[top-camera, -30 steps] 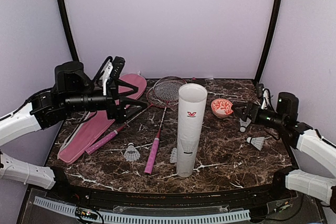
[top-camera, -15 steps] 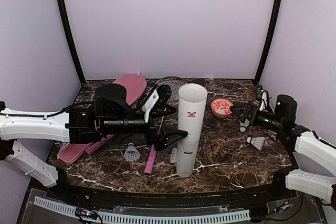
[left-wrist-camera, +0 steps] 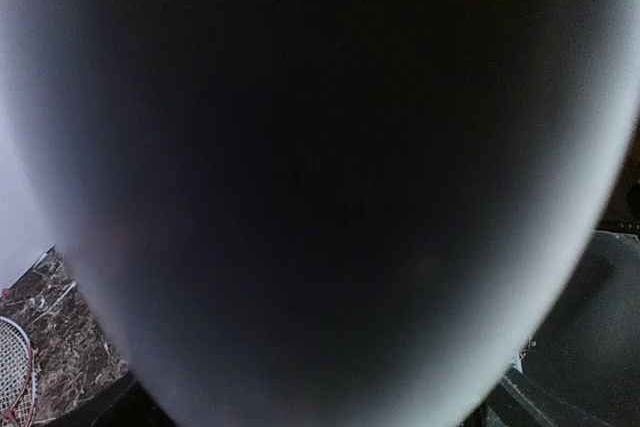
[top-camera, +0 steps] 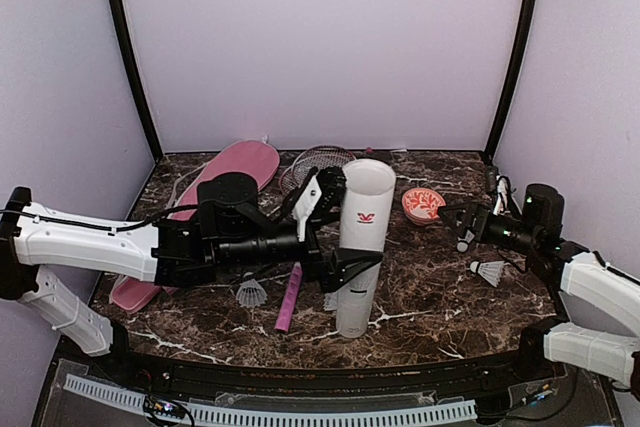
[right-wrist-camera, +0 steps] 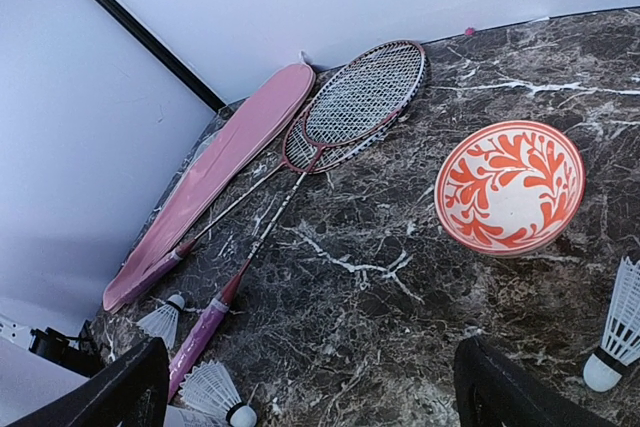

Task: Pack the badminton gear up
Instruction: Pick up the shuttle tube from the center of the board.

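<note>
The tall white red-logo tube (top-camera: 362, 272) stands upright at the middle front. My left gripper (top-camera: 355, 220) is open against its left side, one finger high and one low, and the tube's wall (left-wrist-camera: 320, 187) fills the left wrist view. Two red-framed rackets (right-wrist-camera: 365, 92) lie crossed beside the pink bag (right-wrist-camera: 215, 172), their pink handles (top-camera: 288, 299) pointing forward. One shuttlecock (top-camera: 250, 292) lies left of the tube, another (top-camera: 488, 270) at the right. My right gripper (right-wrist-camera: 315, 397) is open and empty over bare table, a third shuttlecock (right-wrist-camera: 618, 332) beside it.
An orange-patterned bowl (right-wrist-camera: 510, 187) sits on the marble table (top-camera: 430, 297) right of the tube, just ahead of the right gripper. White walls and black corner posts close the back and sides. The left arm lies across the racket shafts.
My left arm has swung from above the pink bag rightward and down to the tube, its open fingers now at the tube's side. The right arm has hardly moved.
</note>
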You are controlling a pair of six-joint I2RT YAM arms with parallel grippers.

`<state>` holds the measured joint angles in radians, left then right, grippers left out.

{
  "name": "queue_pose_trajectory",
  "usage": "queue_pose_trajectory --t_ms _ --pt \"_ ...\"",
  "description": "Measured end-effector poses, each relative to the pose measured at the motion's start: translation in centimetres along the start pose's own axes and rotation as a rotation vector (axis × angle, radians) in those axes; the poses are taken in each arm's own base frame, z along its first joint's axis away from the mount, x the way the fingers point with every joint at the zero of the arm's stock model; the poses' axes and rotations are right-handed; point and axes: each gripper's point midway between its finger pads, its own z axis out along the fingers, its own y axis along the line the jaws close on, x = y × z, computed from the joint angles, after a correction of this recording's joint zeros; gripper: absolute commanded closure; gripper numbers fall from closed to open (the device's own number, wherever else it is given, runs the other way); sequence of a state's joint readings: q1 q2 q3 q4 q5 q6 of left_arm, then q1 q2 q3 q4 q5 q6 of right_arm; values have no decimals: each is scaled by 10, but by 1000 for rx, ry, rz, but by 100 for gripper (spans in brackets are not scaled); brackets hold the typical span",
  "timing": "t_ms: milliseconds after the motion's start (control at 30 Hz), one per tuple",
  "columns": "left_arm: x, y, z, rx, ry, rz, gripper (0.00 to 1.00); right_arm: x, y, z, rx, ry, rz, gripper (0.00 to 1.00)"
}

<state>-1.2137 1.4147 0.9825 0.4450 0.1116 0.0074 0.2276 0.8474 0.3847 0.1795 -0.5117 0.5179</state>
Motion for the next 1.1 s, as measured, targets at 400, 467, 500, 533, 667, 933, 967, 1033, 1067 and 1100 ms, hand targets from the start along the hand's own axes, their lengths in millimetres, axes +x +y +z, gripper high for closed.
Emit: queue_pose_trajectory --t_ms 400,467,500,533,667,933,967,1033,1067,1100 --pt "17 -5 21 -36 -7 22 1 -1 1 -1 -2 -4 -2 0" --pt "18 -4 22 -49 -8 23 5 -1 1 -1 -3 -6 -3 0" --pt "19 -3 22 -56 -12 23 7 -2 2 -1 -3 -7 -4 1" --pt "18 -3 22 -62 -16 22 9 -2 2 -1 -4 -8 -5 0" --pt "13 -2 22 -73 -44 19 19 -4 3 -3 -4 -16 -9 0" --pt "5 -3 21 -72 -78 13 31 -2 2 -6 4 -25 -11 0" --pt "5 -3 21 -72 -78 13 31 -2 2 -6 5 -26 -11 0" --pt "5 -3 21 -72 -78 13 33 -3 2 -7 5 -29 -13 0" --pt "5 -3 21 -72 -78 13 34 -3 3 -7 5 -30 -13 0" --pt "5 -3 21 -73 -78 13 35 -3 3 -7 5 -31 -14 0"
